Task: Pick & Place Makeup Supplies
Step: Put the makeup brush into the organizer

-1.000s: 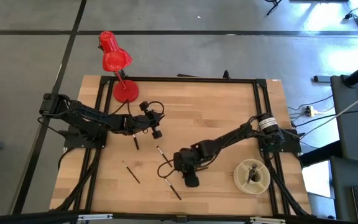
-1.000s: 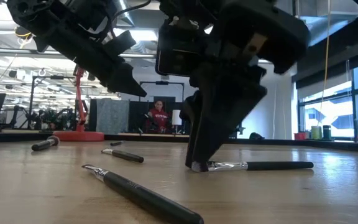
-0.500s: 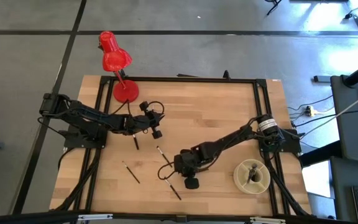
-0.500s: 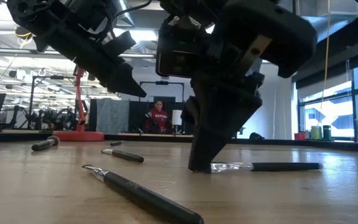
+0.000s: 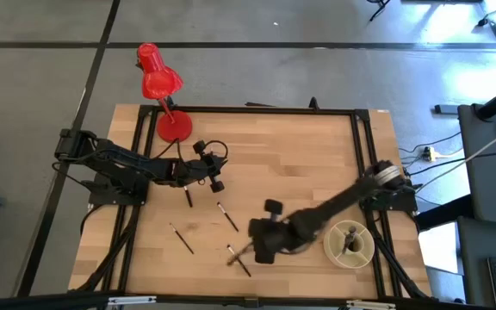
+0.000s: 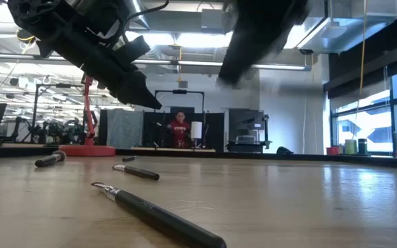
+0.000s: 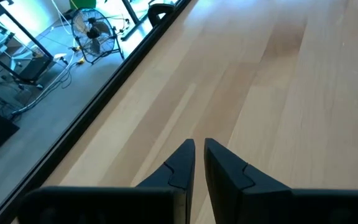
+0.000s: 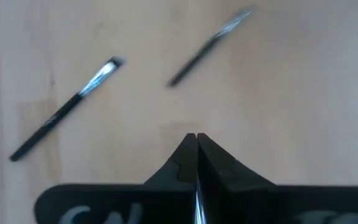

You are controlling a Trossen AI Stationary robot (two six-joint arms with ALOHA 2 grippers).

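Observation:
Several makeup brushes, slim dark sticks with pale tips, lie on the wooden table [image 5: 317, 146]: four in the high view, and two [image 8: 64, 112] [image 8: 207, 46] under my right gripper in its wrist view. My right gripper [image 8: 196, 140] hangs raised above the table's near middle [image 5: 257, 248], shut with a thin silvery sliver [image 8: 196, 202] of a brush between its fingers. My left gripper [image 7: 199, 149] hovers left of centre [image 5: 218, 183], its fingers almost together with nothing between them. My right gripper pinches a makeup brush between its two shut fingers, pointing down from above. Only a thin pale sliver [image 8: 196, 205] of it shows in the slit between the fingers, so which part it has cannot be told. The brush is lifted clear of the table.
A round cream holder [image 5: 349, 244] with brushes in it stands at the near right. A red desk lamp [image 5: 162, 86] stands at the far left corner. A black frame [image 5: 257, 110] runs round the table. A brush [image 6: 157, 217] lies close to the near edge.
My right gripper has shut on the brush that lay on the table under it, then risen quickly. The brush has left the tabletop with it and no longer shows in the low view.

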